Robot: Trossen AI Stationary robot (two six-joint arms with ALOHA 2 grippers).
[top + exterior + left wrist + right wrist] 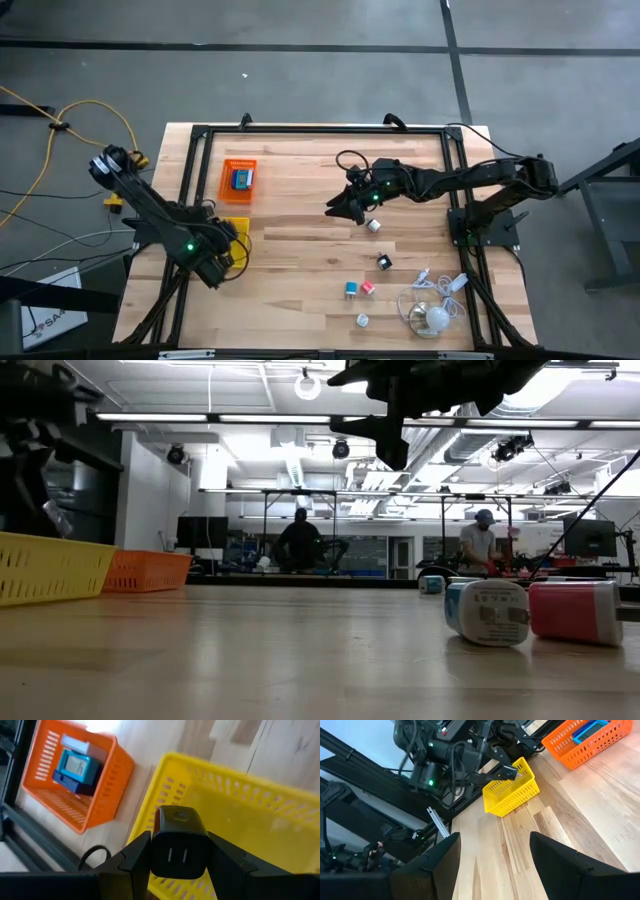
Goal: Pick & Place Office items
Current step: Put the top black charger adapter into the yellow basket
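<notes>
Your left gripper (172,865) is clamped on a black plug block (178,842) above the yellow basket (235,820), beside the orange basket (75,815) holding blue items (75,767). Your right gripper (495,855) hangs over mid-table with its fingers spread, holding nothing. More small blocks (360,288) lie loose near the white cable bundle (435,300).

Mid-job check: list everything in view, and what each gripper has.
orange tray: one, table's far left; blue-teal item inside
yellow tray: one, beside orange tray
loose items: five, right half; white block, black block, teal block, pink block, second white block
cable bundle: one, white, near right corner
people: two, room behind
left gripper: shut on black plug block, over yellow tray
right gripper: open, empty, mid-table
</notes>
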